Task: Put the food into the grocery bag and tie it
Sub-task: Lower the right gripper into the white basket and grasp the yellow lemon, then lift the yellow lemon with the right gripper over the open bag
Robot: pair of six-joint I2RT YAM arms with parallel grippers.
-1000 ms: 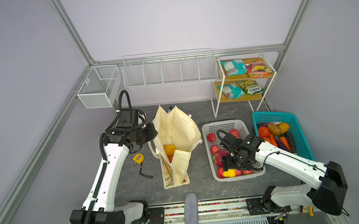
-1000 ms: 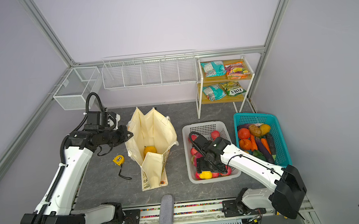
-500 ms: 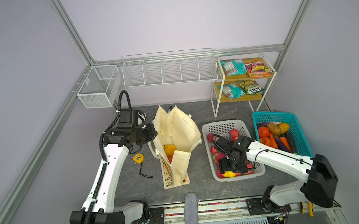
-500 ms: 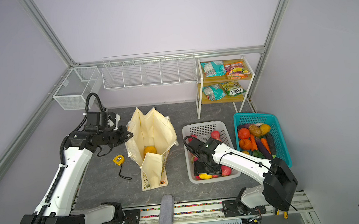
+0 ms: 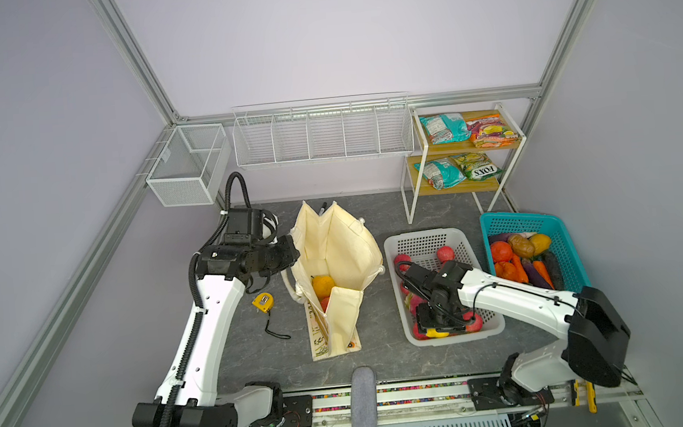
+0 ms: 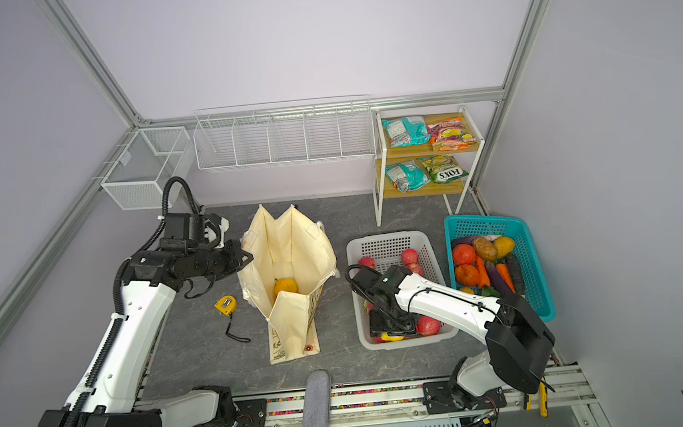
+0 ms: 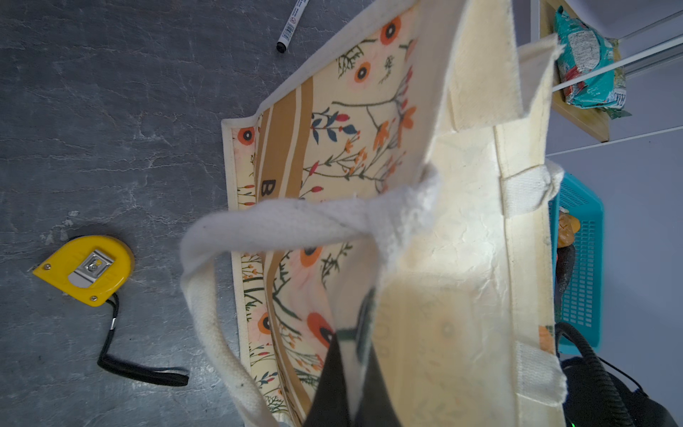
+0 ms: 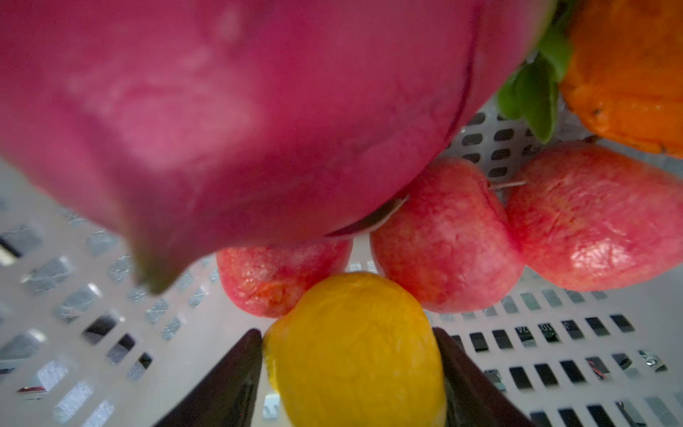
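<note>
Yellow fruit (image 8: 354, 351) was the pick. Over the last second the right gripper (image 8: 349, 336) dropped from above the pile into the 6 o'clock end of the white basket (image 5: 425, 239). Its jaws narrowed from wide until both fingers (image 8: 236, 380) sat against the fruit's flanks in the right wrist view. Contact looked made on both sides, but no lift yet. The fruit sat on the basket floor, touching the red fruits (image 8: 443, 236) at its 12 o'clock, with a magenta fruit (image 8: 258, 111) crowding the lens. The left gripper (image 5: 292, 255) hadn't moved. It stayed clamped on the grocery bag (image 5: 334, 244) at the rim's 9 o'clock, keeping the mouth open. The bag stood upright mid-table, with the white basket at its 3 o'clock. Inside it were an orange fruit (image 5: 322, 285) and a bit of red beside it. My read: the grasp for the next transfer was nearly done, and the task was still early. More fruit waited in the white basket, plus vegetables (image 5: 518, 259) in the teal basket (image 5: 515, 221) and snack packets (image 5: 443, 128) on the shelf (image 5: 471, 185) at 1 o'clock. Tying hadn't started. Risk: the round skin could slip out on the lift.
</note>
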